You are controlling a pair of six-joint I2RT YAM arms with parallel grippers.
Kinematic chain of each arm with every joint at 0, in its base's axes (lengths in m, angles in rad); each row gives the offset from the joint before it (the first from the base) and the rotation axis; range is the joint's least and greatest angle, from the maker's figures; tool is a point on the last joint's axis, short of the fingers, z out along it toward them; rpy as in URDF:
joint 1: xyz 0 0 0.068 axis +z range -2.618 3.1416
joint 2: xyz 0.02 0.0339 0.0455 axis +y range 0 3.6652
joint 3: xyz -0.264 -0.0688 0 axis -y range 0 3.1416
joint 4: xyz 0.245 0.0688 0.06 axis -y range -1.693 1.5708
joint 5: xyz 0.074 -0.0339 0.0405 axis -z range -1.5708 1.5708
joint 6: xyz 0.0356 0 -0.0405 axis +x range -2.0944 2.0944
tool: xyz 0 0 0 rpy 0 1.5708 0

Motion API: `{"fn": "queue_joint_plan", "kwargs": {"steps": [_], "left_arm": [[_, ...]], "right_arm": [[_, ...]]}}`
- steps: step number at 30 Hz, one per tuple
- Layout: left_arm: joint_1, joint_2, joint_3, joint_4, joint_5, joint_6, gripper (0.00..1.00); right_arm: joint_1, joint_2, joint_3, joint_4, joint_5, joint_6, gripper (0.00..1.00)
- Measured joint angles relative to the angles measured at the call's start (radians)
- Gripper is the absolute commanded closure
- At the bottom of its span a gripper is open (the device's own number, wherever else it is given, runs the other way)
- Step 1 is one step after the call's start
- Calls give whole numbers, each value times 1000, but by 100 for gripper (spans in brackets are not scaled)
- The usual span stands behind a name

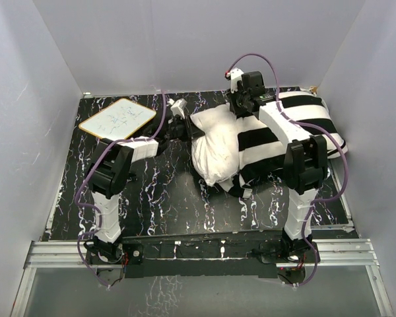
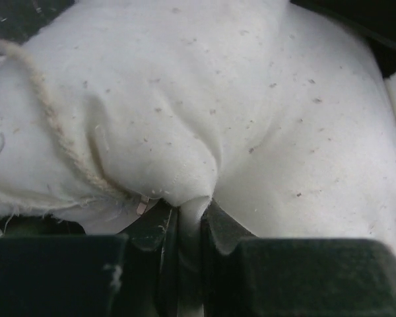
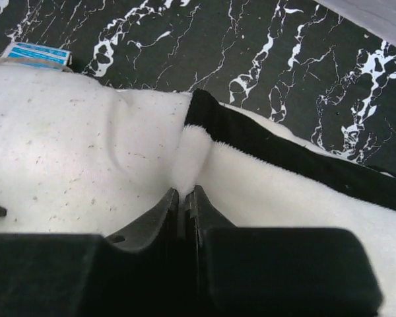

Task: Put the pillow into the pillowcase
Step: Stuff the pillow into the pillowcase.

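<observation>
**Small pinches could slip**

The pillow (image 1: 214, 148) lies near the middle of the surface (image 1: 158, 198). Part of it is inside the striped pillowcase (image 1: 297, 122), and its left end sticks out. The left gripper (image 2: 188, 208) is squeezed tight on a little fold of the pillow. The right gripper (image 3: 185, 190) is squeezed tight on the rim of the pillowcase, right where it meets the pillow.

Both pinches are small. If an arm pulls hard, the cloth could slip out. The right gripper may have caught some pillow along with the case, but I cannot tell. If it has, the case would not slide over. The fat pillow could also bunch up at the opening and get stuck.

A whiteboard (image 1: 119, 119) lies at the far left, near the left arm but not touching it. Walls stand close around. Loose purple cables (image 1: 254, 55) could snag.
</observation>
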Motion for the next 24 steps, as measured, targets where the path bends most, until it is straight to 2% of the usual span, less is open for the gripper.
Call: {"fn": "queue_joint_plan", "kwargs": {"steps": [5, 8, 12, 18, 21, 24], "left_arm": [[-44, -4, -29, 63, 44, 148, 99], [-79, -8, -60, 109, 72, 220, 99], [-119, -8, -65, 177, 103, 254, 100], [-127, -6, -211, 580, 120, 207, 100], [-129, -4, -312, 789, 124, 163, 100], [-141, -4, -358, 918, 108, 124, 100]], "right_arm": [[2, -14, 0, -37, -31, -62, 92], [-10, -41, 0, -69, -149, -89, 92], [16, -30, 79, -158, -303, -77, 92], [162, -24, 121, -211, -432, -11, 92], [216, -67, 63, -190, -464, 19, 92], [219, -164, -34, -141, -512, 72, 92]]}}
